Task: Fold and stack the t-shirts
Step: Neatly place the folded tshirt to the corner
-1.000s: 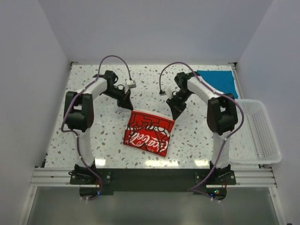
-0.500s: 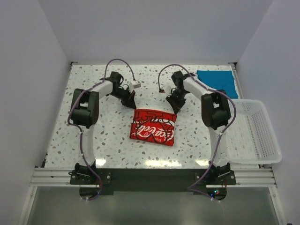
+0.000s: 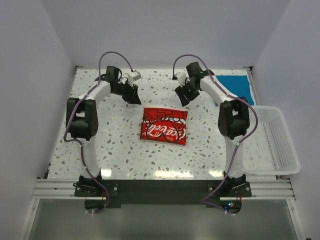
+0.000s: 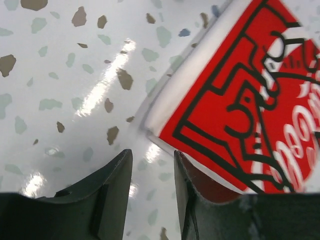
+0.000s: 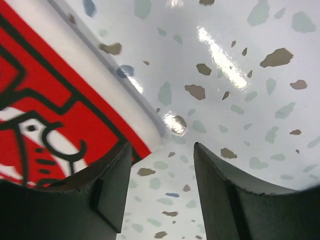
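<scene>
Left pincer (image 3: pixel 132 95): is hovering just past the back-left corner of the folded shirt, its jaws standing slightly apart with only table (image 3: pixel 107 145) showing in the gap; it is gripping nothing.

Coca-Cola shirt (image 3: pixel 164 126): is lying folded into a compact rectangle mid-table, red panel up, its long axis running left to right with a slight tilt. It is sitting nearer the arm bases than both pincers, touching neither.

Right pincer (image 3: pixel 183 96): is hanging off the shirt's back-right corner, jaws spread and empty; in the wrist view the end of the cream edge is showing between the fingertips.

Teal shirt (image 3: pixel 232 86): is lying flat in the far right corner of the table, well apart from the red one.

Basket (image 3: pixel 274 142): is sitting over the table's right edge.

Deciding relation: the stack spot, judging by the teal shirt, is lying to the right and back, so the right arm is looking nearer for carrying the red bundle across.
</scene>
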{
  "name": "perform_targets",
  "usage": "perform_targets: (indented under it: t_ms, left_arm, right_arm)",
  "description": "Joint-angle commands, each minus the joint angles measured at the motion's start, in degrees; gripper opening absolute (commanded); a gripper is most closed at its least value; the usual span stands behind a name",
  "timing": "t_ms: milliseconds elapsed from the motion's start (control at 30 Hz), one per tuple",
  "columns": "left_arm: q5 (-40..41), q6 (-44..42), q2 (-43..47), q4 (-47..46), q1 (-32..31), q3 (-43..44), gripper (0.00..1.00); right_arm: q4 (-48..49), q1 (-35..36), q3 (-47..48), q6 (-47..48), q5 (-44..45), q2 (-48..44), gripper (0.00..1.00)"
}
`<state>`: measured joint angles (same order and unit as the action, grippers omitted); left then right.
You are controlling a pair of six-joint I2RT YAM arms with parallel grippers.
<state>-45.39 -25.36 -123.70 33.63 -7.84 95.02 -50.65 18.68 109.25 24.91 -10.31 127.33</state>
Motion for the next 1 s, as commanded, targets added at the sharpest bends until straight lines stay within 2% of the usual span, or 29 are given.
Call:
perform_targets:
  t_ms: [0, 33, 133, 233, 333, 433, 533, 600, 700, 733, 833, 967]
  left_arm:
    - [-9.44, 6.28, 14.35, -0.32, 0.19, -4.74, 0.44]
    - [-11.89, 7.51, 15.84, 0.03, -0.25, -6.5, 0.44]
    - [-16.82, 9.62, 19.63, 2.67, -2.62, -15.53, 0.43]
    - [-19.9, 11.99, 19.82, 2.15, -4.82, -21.61, 0.42]
    - [-21.32, 17.16, 17.1, -1.78, -5.44, -25.48, 0.41]
    - [-20.45, 20.86, 11.75, -6.36, -4.56, -26.73, 0.41]
    - [-19.83, 21.06, 7.0, -7.17, -3.42, -24.55, 0.4]
    - [-18.52, 19.83, 3.21, -5.77, -2.37, -23.31, 0.4]
    - [-18.42, 14.14, 2.41, 0.01, 0.18, -20.68, 0.39]
    - [-19.03, 8.98, 3.11, 5.6, 0.45, -18.84, 0.39]
    - [-22.45, 1.13, 8.37, 14.51, 0.37, -17.59, 0.41]
    - [-23.52, -1.52, 15.32, 18.92, -1.21, -19.79, 0.4]
  right_arm:
    - [0.39, -0.13, -1.82, -9.5, -11.02, -12.53, 0.56]
    - [0.64, -0.13, -3.85, -11.79, -18.36, -15.67, 0.56]
    - [4.58, 0.92, -15.09, -20.84, -31.03, -21.65, 0.51]
    - [9.07, 3.9, -25.29, -26.29, -37.3, -24.49, 0.48]
    - [13.47, 4.7, -31.63, -31.31, -41.62, -23.36, 0.48]
    - [13.65, 4.18, -34.8, -28.79, -41.38, -18.37, 0.45]
    - [15.32, 3.21, -37.0, -27.64, -39.98, -14.14, 0.41]
    - [15.94, 1.98, -38.23, -25.26, -36.37, -11.07, 0.4]
    - [13.66, 0.14, -36.92, -20.96, -34.87, -11.04, 0.39]
    - [13.3, -0.13, -36.57, -20.69, -35.13, -12.09, 0.39]
    - [11.54, -0.22, -35.42, -20.15, -38.72, -17.09, 0.39]
    - [14.6, 1.79, -36.73, -27.53, -43.66, -22.38, 0.39]
